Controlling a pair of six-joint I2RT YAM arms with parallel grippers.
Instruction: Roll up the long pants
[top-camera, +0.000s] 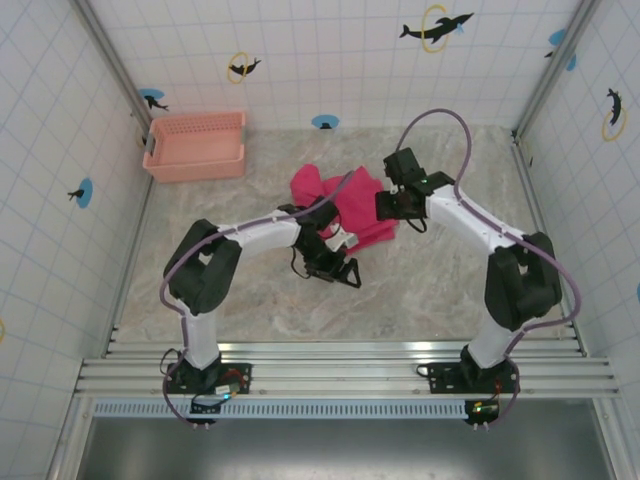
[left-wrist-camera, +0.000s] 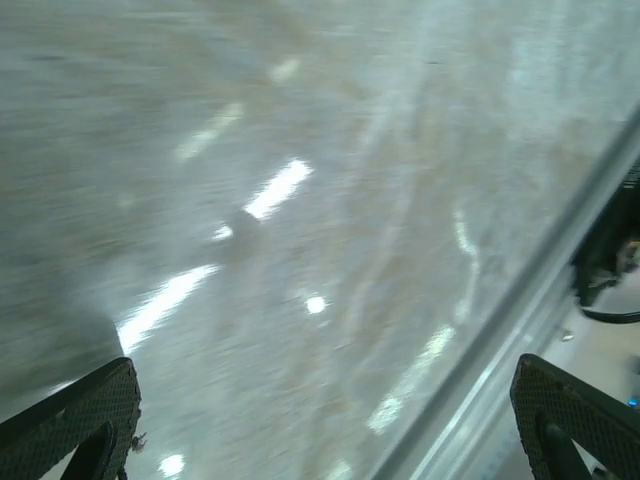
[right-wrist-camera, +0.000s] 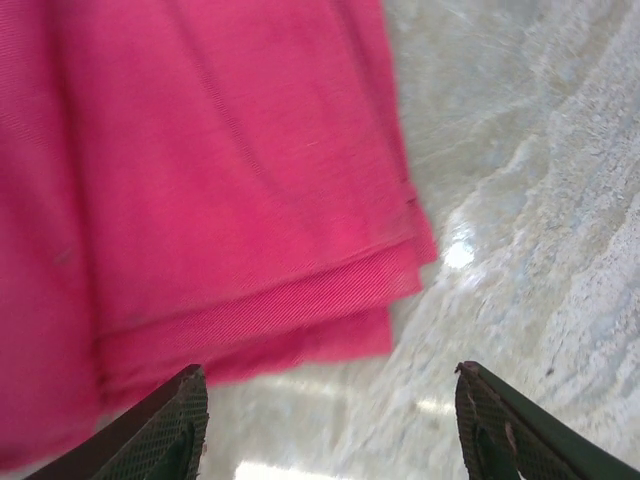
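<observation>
The long pants (top-camera: 345, 205) lie bunched and folded in the middle of the table, bright magenta. In the right wrist view the pants (right-wrist-camera: 220, 170) show stacked flat layers whose edges end just ahead of the fingers. My right gripper (top-camera: 389, 207) sits at the pants' right edge; in its wrist view the right gripper (right-wrist-camera: 330, 425) is open, with bare table between the fingers. My left gripper (top-camera: 343, 270) hovers just in front of the pants over bare table. The left gripper (left-wrist-camera: 325, 425) is wide open and holds nothing.
A pale salmon mesh basket (top-camera: 196, 145) stands at the back left against the tiled wall. The marbled table (top-camera: 420, 290) is bare in front of the pants. An aluminium rail (top-camera: 340, 350) runs along the near edge, and the rail (left-wrist-camera: 500, 380) appears blurred by the left fingers.
</observation>
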